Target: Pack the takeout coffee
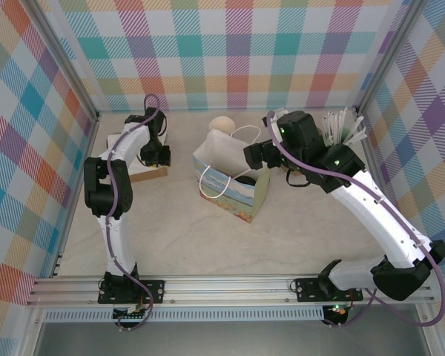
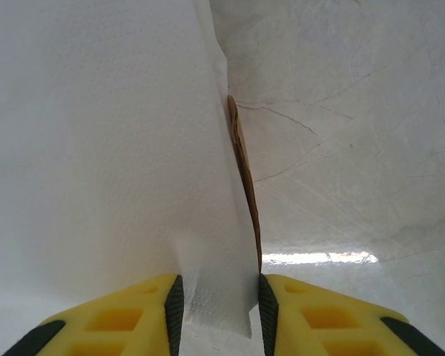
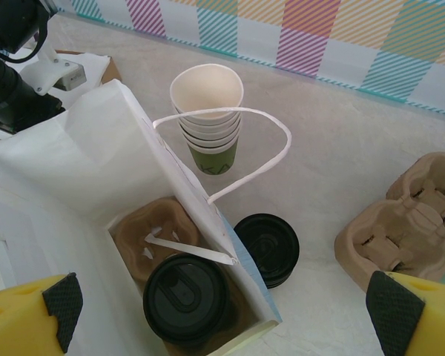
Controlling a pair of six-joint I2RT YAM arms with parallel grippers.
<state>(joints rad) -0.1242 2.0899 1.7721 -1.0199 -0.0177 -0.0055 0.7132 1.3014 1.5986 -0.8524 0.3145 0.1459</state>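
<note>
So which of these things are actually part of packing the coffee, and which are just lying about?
In the job:
black-lidded paper cup
white paper bag holding it
brown pulp carrier under it

Lying about:
stack of cream-rimmed paper cups
loose round black plastic lid
spare brown pulp carriers
white sticks

reference: white-lined paper bag, upright, mouth open.
inside it: moulded pulp cup carrier.
behind it: stack of cream-rimmed paper cups.
just beside its outer wall: loose black lid.
beyond that lid: stacked pulp carriers.
to its left: white paper napkin.
to its right, rear: cup of white sticks.
</note>
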